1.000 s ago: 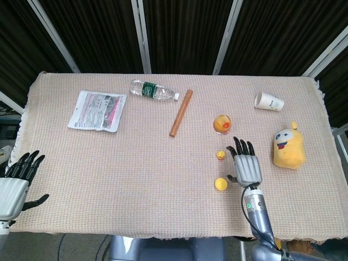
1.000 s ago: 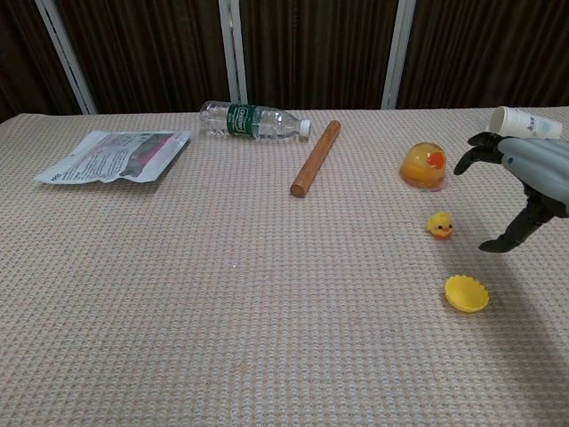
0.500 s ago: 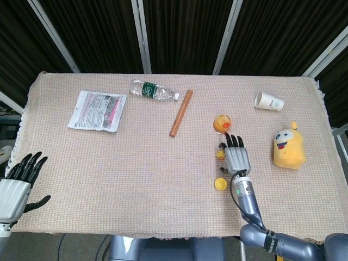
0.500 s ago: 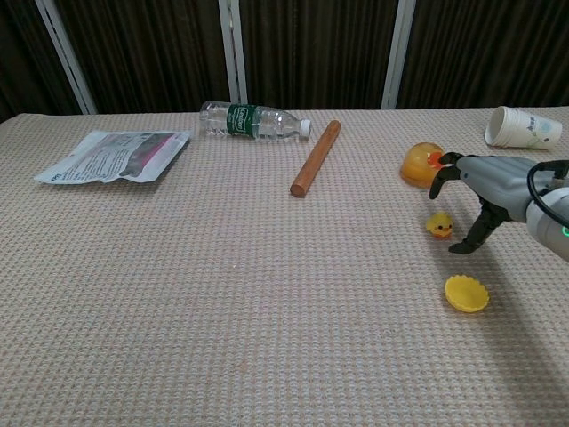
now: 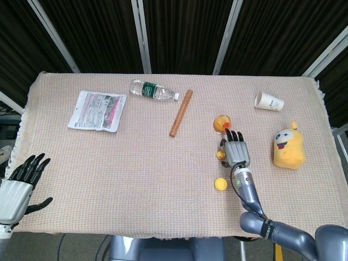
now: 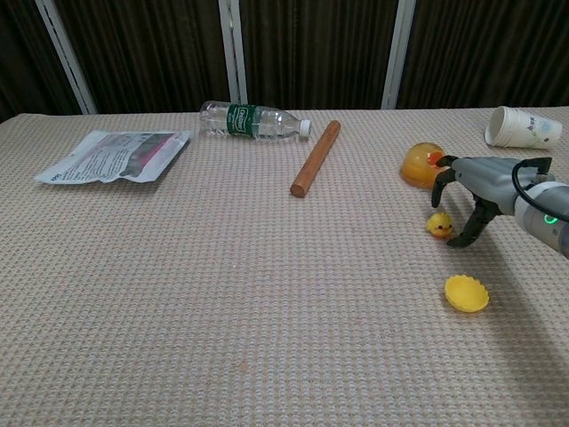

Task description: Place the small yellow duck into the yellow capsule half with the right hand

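The small yellow duck (image 6: 438, 226) stands on the mat, and in the head view the duck (image 5: 219, 155) peeks out at the left edge of my right hand. My right hand (image 6: 468, 189) hovers over it with fingers arched and apart, its thumb low beside the duck, holding nothing. From above, the right hand (image 5: 236, 150) lies palm down. The yellow capsule half (image 6: 467, 293) lies open side up a little nearer to me than the duck, also seen as the capsule half (image 5: 220, 184). My left hand (image 5: 19, 184) hangs open over the table's near left corner.
An orange capsule dome (image 6: 420, 165) with a toy inside sits just beyond the right hand. A yellow plush toy (image 5: 288, 147) and a paper cup (image 5: 269, 101) lie to the right. A wooden stick (image 5: 181, 112), a water bottle (image 5: 154, 90) and a packet (image 5: 97, 110) lie further left.
My right hand has moved left and away from me, from beside the capsule half to right over the duck. The duck, the capsule half and the left hand have stayed put.
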You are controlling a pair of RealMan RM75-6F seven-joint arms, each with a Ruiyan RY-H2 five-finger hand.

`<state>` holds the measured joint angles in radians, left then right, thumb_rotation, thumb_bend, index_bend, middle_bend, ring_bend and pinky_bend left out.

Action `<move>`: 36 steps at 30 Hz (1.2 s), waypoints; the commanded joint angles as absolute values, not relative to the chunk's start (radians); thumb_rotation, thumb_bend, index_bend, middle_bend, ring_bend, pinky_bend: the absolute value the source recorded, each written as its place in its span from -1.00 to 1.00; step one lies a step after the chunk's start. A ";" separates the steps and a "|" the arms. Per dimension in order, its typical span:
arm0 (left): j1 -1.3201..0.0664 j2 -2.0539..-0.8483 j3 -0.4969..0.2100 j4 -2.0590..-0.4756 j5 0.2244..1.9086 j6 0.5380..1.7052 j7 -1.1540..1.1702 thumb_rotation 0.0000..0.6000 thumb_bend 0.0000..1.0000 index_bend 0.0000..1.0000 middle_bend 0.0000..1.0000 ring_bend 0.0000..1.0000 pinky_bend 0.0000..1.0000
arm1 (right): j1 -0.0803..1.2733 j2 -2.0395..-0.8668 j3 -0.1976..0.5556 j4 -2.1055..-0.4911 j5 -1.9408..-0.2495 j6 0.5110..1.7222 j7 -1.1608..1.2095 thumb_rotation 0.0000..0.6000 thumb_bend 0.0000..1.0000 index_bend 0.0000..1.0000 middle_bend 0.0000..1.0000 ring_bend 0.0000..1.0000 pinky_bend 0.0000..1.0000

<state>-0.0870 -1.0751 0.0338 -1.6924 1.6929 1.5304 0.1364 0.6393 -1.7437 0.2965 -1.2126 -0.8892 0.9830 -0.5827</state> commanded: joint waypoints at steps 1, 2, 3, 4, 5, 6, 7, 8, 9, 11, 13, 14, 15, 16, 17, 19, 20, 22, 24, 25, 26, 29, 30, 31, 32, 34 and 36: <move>-0.088 -1.073 0.034 -1.694 1.694 1.529 0.133 1.00 -1.00 -1.00 -1.00 -1.00 -0.61 | 0.650 -1.746 0.292 -1.189 -0.885 0.972 -0.576 1.00 -0.72 -0.19 -1.00 -1.00 -1.00; -0.089 -1.073 0.035 -1.694 1.696 1.529 0.132 1.00 -1.00 -1.00 -1.00 -1.00 -0.61 | 0.652 -1.747 0.291 -1.180 -0.884 0.969 -0.571 1.00 -0.72 -0.17 -1.00 -1.00 -1.00; -0.090 -1.073 0.035 -1.694 1.697 1.528 0.130 1.00 -1.00 -1.00 -1.00 -1.00 -0.61 | 0.653 -1.748 0.290 -1.176 -0.883 0.969 -0.566 1.00 -0.72 -0.14 -1.00 -1.00 -1.00; -0.091 -1.073 0.035 -1.693 1.697 1.527 0.129 1.00 -1.00 -1.00 -1.00 -1.00 -0.61 | 0.653 -1.749 0.290 -1.172 -0.884 0.969 -0.560 1.00 -0.72 -0.11 -1.00 -1.00 -1.00; -0.091 -1.073 0.036 -1.694 1.697 1.525 0.128 1.00 -1.00 -1.00 -1.00 -1.00 -0.61 | 0.653 -1.749 0.288 -1.169 -0.885 0.970 -0.555 1.00 -0.72 -0.09 -1.00 -1.00 -1.00; -0.092 -1.072 0.036 -1.694 1.696 1.523 0.127 1.00 -1.00 -1.00 -1.00 -1.00 -0.61 | 0.653 -1.749 0.287 -1.167 -0.886 0.970 -0.551 1.00 -0.72 -0.07 -1.00 -1.00 -1.00; -0.092 -1.072 0.036 -1.694 1.695 1.522 0.126 1.00 -1.00 -1.00 -1.00 -1.00 -0.61 | 0.654 -1.749 0.286 -1.166 -0.887 0.971 -0.548 1.00 -0.72 -0.05 -1.00 -1.00 -1.00; -0.093 -1.071 0.036 -1.695 1.694 1.521 0.124 1.00 -1.00 -1.00 -1.00 -1.00 -0.61 | 0.654 -1.748 0.285 -1.165 -0.887 0.973 -0.545 1.00 -0.72 -0.04 -1.00 -1.00 -1.00; -0.093 -1.070 0.036 -1.696 1.693 1.520 0.123 1.00 -1.00 -1.00 -1.00 -1.00 -0.61 | 0.655 -1.748 0.284 -1.165 -0.887 0.973 -0.543 1.00 -0.72 -0.03 -1.00 -1.00 -1.00; -0.093 -1.069 0.036 -1.697 1.692 1.519 0.120 1.00 -1.00 -1.00 -1.00 -1.00 -0.61 | 0.657 -1.748 0.283 -1.165 -0.886 0.975 -0.541 1.00 -0.72 -0.02 -1.00 -1.00 -1.00; -0.094 -1.070 0.036 -1.697 1.694 1.519 0.123 1.00 -1.00 -1.00 -1.00 -1.00 -0.61 | 0.661 -1.751 0.281 -1.165 -0.886 0.978 -0.544 1.00 -0.72 0.00 -1.00 -1.00 -1.00; -0.094 -1.070 0.036 -1.697 1.694 1.518 0.123 1.00 -1.00 -1.00 -1.00 -1.00 -0.61 | 0.663 -1.752 0.281 -1.166 -0.884 0.979 -0.545 1.00 -0.72 0.01 -1.00 -1.00 -1.00; -0.095 -1.071 0.036 -1.697 1.694 1.518 0.123 1.00 -1.00 -1.00 -1.00 -1.00 -0.61 | 0.664 -1.753 0.281 -1.167 -0.884 0.981 -0.547 1.00 -0.72 0.02 -1.00 -1.00 -1.00; -0.095 -1.071 0.036 -1.697 1.694 1.517 0.123 1.00 -1.00 -1.00 -1.00 -1.00 -0.61 | 0.666 -1.754 0.281 -1.169 -0.883 0.983 -0.549 1.00 -0.72 0.03 -1.00 -1.00 -1.00; -0.096 -1.070 0.036 -1.697 1.694 1.516 0.122 1.00 -1.00 -1.00 -1.00 -1.00 -0.61 | 0.668 -1.755 0.281 -1.171 -0.882 0.985 -0.551 1.00 -0.72 0.03 -1.00 -1.00 -1.00; -0.096 -1.069 0.036 -1.698 1.693 1.514 0.121 1.00 -1.00 -1.00 -1.00 -1.00 -0.61 | 0.671 -1.755 0.280 -1.175 -0.882 0.988 -0.555 1.00 -0.71 0.05 -1.00 -1.00 -1.00; -0.097 -1.069 0.036 -1.698 1.693 1.514 0.120 1.00 -1.00 -1.00 -1.00 -1.00 -0.61 | 0.673 -1.756 0.278 -1.178 -0.883 0.991 -0.558 1.00 -0.71 0.05 -1.00 -1.00 -1.00; -0.097 -1.069 0.036 -1.699 1.692 1.514 0.118 1.00 -1.00 -1.00 -1.00 -1.00 -0.61 | 0.675 -1.757 0.275 -1.179 -0.886 0.994 -0.562 1.00 -0.71 0.06 -1.00 -1.00 -1.00; -0.096 -1.068 0.037 -1.698 1.693 1.515 0.116 1.00 -1.00 -1.00 -1.00 -1.00 -0.61 | 0.677 -1.760 0.272 -1.179 -0.886 0.997 -0.565 1.00 -0.70 0.07 -1.00 -1.00 -1.00; -0.097 -1.068 0.037 -1.698 1.694 1.514 0.115 1.00 -1.00 -1.00 -1.00 -1.00 -0.61 | 0.678 -1.763 0.271 -1.178 -0.883 0.997 -0.566 1.00 -0.70 0.07 -1.00 -1.00 -1.00; -0.097 -1.067 0.037 -1.698 1.694 1.514 0.113 1.00 -1.00 -1.00 -1.00 -1.00 -0.61 | 0.679 -1.764 0.270 -1.177 -0.882 0.997 -0.567 1.00 -0.70 0.07 -1.00 -1.00 -1.00; -0.097 -1.066 0.038 -1.698 1.696 1.515 0.111 1.00 -1.00 -1.00 -1.00 -1.00 -0.61 | 0.680 -1.767 0.265 -1.173 -0.880 1.000 -0.571 1.00 -0.70 0.08 -1.00 -1.00 -1.00; -0.097 -1.066 0.038 -1.698 1.696 1.515 0.110 1.00 -1.00 -1.00 -1.00 -1.00 -0.61 | 0.680 -1.766 0.264 -1.173 -0.880 1.001 -0.572 1.00 -0.70 0.08 -1.00 -1.00 -1.00; -0.098 -1.066 0.038 -1.698 1.697 1.515 0.109 1.00 -1.00 -1.00 -1.00 -1.00 -0.61 | 0.679 -1.764 0.263 -1.174 -0.880 1.002 -0.573 1.00 -0.70 0.08 -1.00 -1.00 -1.00; -0.098 -1.066 0.039 -1.698 1.696 1.515 0.109 1.00 -1.00 -1.00 -1.00 -1.00 -0.61 | 0.678 -1.761 0.261 -1.177 -0.881 1.005 -0.574 1.00 -0.70 0.08 -1.00 -1.00 -1.00; -0.098 -1.065 0.040 -1.698 1.697 1.513 0.109 1.00 -1.00 -1.00 -1.00 -1.00 -0.61 | 0.674 -1.747 0.259 -1.193 -0.884 1.015 -0.579 1.00 -0.70 0.08 -1.00 -1.00 -1.00; -0.099 -1.064 0.040 -1.698 1.699 1.514 0.107 1.00 -1.00 -1.00 -1.00 -1.00 -0.61 | 0.665 -1.724 0.257 -1.225 -0.890 1.035 -0.581 1.00 -0.70 0.08 -1.00 -1.00 -1.00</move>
<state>-0.0985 -1.0644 0.0399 -1.6981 1.6997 1.5144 0.1073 0.6718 -1.7399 0.2591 -1.2052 -0.8853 1.0212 -0.5784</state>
